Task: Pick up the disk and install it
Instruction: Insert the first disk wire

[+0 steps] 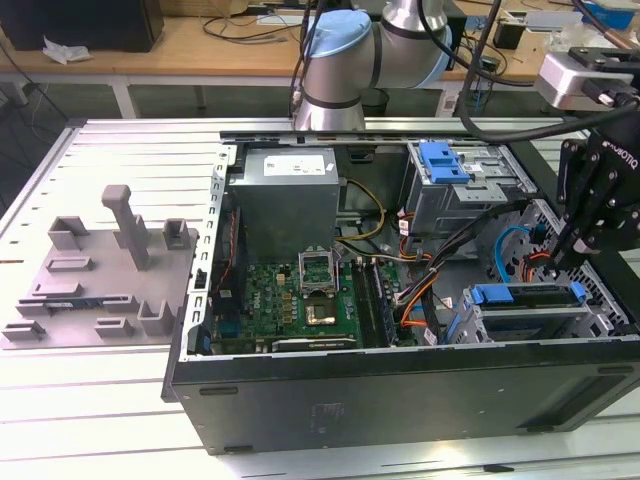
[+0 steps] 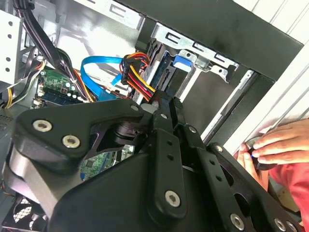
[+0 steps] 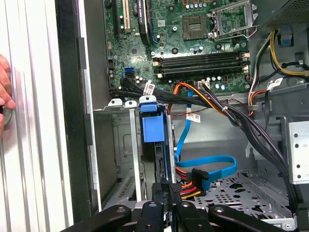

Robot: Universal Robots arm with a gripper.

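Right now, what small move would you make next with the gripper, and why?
Probably lift the gripper slightly, straight away from the drive cage: the disk already sits inside on its blue rails, and the power connector's wires crowd the gripper's tip.

A wooden bench (image 1: 200,50) stands behind the slatted pale metal table (image 1: 130,150).

A: What will you see of the arm (image 1: 340,75)?
B: You'll see round silver-grey tubes, a pale blue cap (image 1: 335,40) on one joint, and black cables (image 1: 468,100) trailing alongside.
A: And the gripper (image 2: 166,104)?
B: Matte black all over. You'll notice flat hinged links (image 2: 166,159) pinned with shiny silver screws (image 2: 71,141). In the exterior view there is white lettering (image 1: 612,150) on its body, with a light grey box (image 1: 578,80) mounted above.
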